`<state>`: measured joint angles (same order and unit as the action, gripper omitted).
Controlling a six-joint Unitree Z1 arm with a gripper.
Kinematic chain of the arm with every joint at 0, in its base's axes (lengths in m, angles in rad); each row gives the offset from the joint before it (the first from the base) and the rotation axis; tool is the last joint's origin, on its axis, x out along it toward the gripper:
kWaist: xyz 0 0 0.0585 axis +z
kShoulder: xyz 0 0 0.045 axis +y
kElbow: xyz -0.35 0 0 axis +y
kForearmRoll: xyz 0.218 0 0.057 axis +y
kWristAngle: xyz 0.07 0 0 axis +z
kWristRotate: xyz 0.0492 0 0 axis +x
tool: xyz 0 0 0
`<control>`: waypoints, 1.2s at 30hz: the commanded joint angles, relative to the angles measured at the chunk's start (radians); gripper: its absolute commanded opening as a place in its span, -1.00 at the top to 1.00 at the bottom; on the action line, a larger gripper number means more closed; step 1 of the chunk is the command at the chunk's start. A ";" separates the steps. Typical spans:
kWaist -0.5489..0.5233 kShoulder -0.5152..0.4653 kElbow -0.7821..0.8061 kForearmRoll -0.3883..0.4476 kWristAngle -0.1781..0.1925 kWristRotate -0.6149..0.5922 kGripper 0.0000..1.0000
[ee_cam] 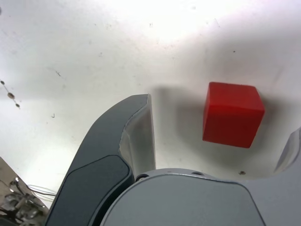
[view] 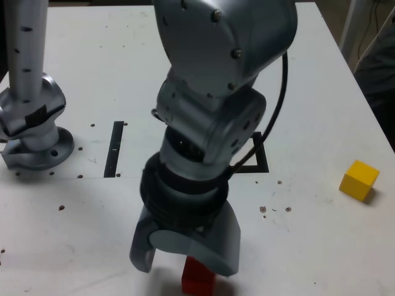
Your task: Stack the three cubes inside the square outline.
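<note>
A red cube (view: 199, 279) lies near the front table edge in the exterior view, half hidden under my gripper (view: 184, 262). In the wrist view the red cube (ee_cam: 233, 114) sits on the white table between the wide-open jaws of the gripper (ee_cam: 221, 122). It is nearer one finger (ee_cam: 292, 150) than the other (ee_cam: 134, 136) and touches neither. A yellow cube (view: 359, 179) rests alone at the exterior view's right. Behind my arm, only a corner of the square outline (view: 260, 165) shows.
A thin black strip (view: 115, 148) lies on the table at the exterior view's left, next to a silver arm base (view: 34, 132). The table's right edge (view: 355, 68) runs close behind the yellow cube, with dark objects beyond it.
</note>
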<state>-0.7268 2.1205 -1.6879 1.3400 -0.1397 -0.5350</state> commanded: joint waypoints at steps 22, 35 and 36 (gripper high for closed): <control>0.045 0.098 -0.020 -0.044 -0.023 0.079 -0.87; 0.057 0.108 -0.020 -0.046 -0.024 0.083 -0.45; 0.057 0.108 -0.019 -0.044 -0.024 0.083 -0.37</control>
<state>-0.6722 2.2230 -1.7054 1.2941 -0.1616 -0.4544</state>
